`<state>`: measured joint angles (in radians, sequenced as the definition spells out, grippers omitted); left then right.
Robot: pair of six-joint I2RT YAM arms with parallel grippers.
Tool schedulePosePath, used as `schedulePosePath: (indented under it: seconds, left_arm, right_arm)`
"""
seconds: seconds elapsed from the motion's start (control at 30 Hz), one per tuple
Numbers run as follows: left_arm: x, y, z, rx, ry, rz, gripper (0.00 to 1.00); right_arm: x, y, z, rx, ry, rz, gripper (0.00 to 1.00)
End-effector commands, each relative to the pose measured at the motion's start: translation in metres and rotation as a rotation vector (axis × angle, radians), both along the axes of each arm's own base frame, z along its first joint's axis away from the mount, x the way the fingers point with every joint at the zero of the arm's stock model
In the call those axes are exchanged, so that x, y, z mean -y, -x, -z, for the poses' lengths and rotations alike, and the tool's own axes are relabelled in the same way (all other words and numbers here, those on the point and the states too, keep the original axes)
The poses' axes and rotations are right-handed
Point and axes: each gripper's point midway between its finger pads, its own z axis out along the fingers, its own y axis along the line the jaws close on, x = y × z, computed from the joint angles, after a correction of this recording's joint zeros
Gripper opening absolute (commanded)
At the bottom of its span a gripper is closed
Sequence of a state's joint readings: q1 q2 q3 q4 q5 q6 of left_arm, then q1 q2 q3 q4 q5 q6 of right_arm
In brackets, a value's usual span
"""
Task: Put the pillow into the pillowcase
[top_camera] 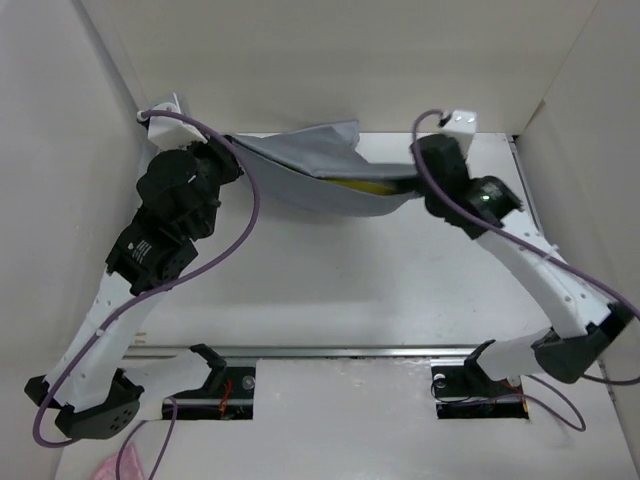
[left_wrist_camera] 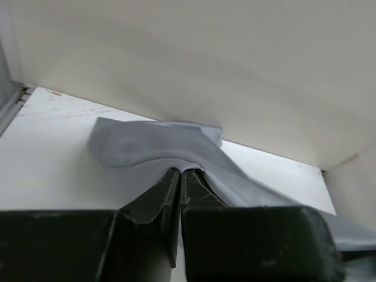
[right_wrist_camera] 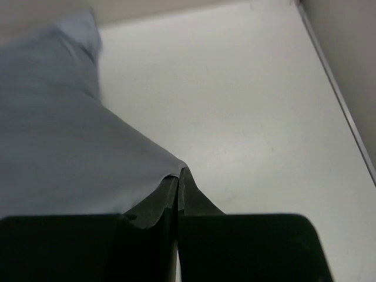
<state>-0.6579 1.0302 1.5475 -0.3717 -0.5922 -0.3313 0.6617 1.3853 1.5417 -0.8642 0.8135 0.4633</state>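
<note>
Both jaws clenched on limp grey pillowcase [top_camera: 310, 165] — yellow pillow [top_camera: 365, 186] sliver, seemingly inside.

Bright even light, soft shadows, wrist foregrounds perhaps blurred

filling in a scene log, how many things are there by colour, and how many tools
grey pillowcase: 1
yellow pillow: 1, only a sliver shows amid the grey folds
pink thing at the near left edge: 1, kind unclear
black tools: 2, left tool and right tool, each shut on the pillowcase
total: 5
</note>
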Motion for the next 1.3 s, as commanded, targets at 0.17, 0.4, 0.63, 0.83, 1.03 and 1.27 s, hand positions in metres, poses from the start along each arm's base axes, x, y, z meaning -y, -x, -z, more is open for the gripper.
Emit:
schedulePosePath:
  seconds: [0.17, 0.4, 0.63, 0.83, 1.03, 1.27]
  left_arm:
    - [-0.050, 0.000, -0.032, 0.076, 0.045, -0.214, 0.00]
    - [-0.029, 0.015, 0.036, -0.042, 0.104, -0.063, 0.00]
    - [-0.024, 0.056, 0.069, -0.093, 0.221, 0.072, 1.00]
    - [-0.068, 0.065, 0.069, -0.079, 0.271, -0.142, 1.00]
    - [-0.048, 0.038, 0.090, -0.164, 0.199, -0.143, 1.00]
    - [-0.013, 0.011, 0.135, -0.269, 0.104, -0.058, 1.00]
  right_arm:
    - [0.047, 0.024, -0.176, 0.396, -0.073, -0.108, 0.00]
    - [0.024, 0.023, -0.032, 0.014, -0.065, -0.127, 0.03]
    - [0.039, 0.095, -0.055, 0.099, -0.267, -0.189, 0.95]
    - [0.019, 0.121, -0.098, 0.278, -0.349, -0.443, 0.99]
    - [0.010, 0.097, -0.079, 0.199, -0.292, -0.415, 0.99]
    - [0.000, 0.047, -0.049, 0.163, -0.286, -0.250, 0.99]
